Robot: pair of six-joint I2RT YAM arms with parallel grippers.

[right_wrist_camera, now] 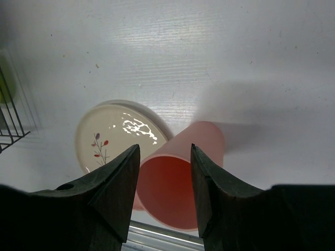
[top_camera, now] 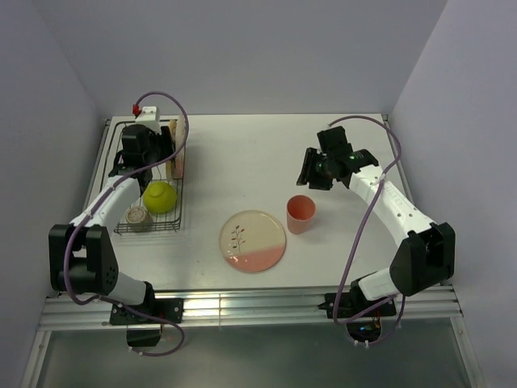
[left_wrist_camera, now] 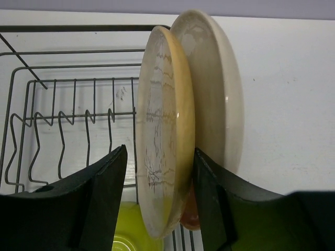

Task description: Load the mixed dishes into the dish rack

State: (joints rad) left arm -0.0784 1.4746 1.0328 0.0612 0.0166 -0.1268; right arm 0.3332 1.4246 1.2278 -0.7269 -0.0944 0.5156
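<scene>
The black wire dish rack (top_camera: 121, 174) stands at the table's left. In it lie the lime-green bowl (top_camera: 160, 196) and the tiny grey dish (top_camera: 136, 217), and two plates (top_camera: 176, 149) stand on edge. My left gripper (top_camera: 159, 153) is open astride the yellow-rimmed plate (left_wrist_camera: 165, 136). Its right finger (left_wrist_camera: 209, 198) sits between that plate and the cream plate (left_wrist_camera: 220, 94) behind; the left finger is clear of it. A leaf-sprig plate (top_camera: 253, 240) part pink lies flat mid-table, with the salmon-pink cup (top_camera: 300, 213) upright beside it. My right gripper (top_camera: 311, 170) is open and empty above the cup (right_wrist_camera: 178, 183).
The rack's prongs (left_wrist_camera: 63, 115) stand free left of the plates, with the green bowl (left_wrist_camera: 131, 230) below them. The leaf-sprig plate (right_wrist_camera: 118, 136) and a rack corner (right_wrist_camera: 10, 120) show in the right wrist view. Walls enclose the table on three sides.
</scene>
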